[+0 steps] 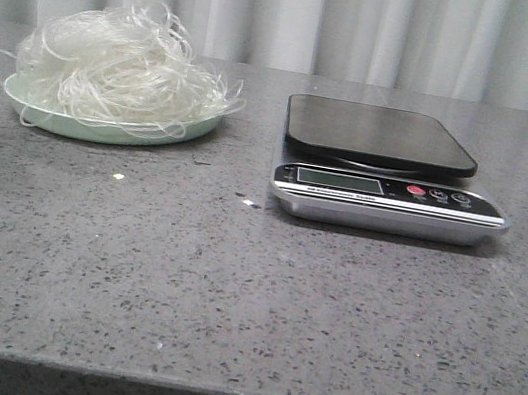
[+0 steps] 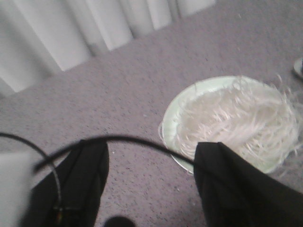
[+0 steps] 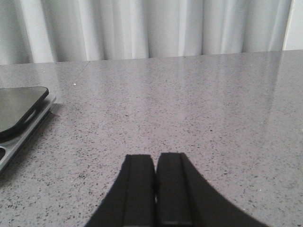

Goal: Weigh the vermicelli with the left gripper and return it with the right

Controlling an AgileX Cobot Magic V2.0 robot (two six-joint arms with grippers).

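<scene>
The vermicelli (image 1: 119, 67) is a fluffy whitish tangle heaped on a pale green plate (image 1: 103, 128) at the back left of the table. It also shows in the left wrist view (image 2: 236, 120), on the plate (image 2: 176, 118). My left gripper (image 2: 151, 156) is open and empty above bare table, with one finger overlapping the plate's near rim in that view. My right gripper (image 3: 155, 161) is shut and empty, low over bare table to the right of the scale (image 3: 19, 120). Only a dark sliver of my left gripper shows in the front view, at the left edge.
A digital kitchen scale (image 1: 391, 168) with a black platform and a silver base stands at the back right. A black cable (image 2: 118, 140) crosses in front of the left fingers. Grey speckled stone table (image 1: 226, 303); white curtains behind.
</scene>
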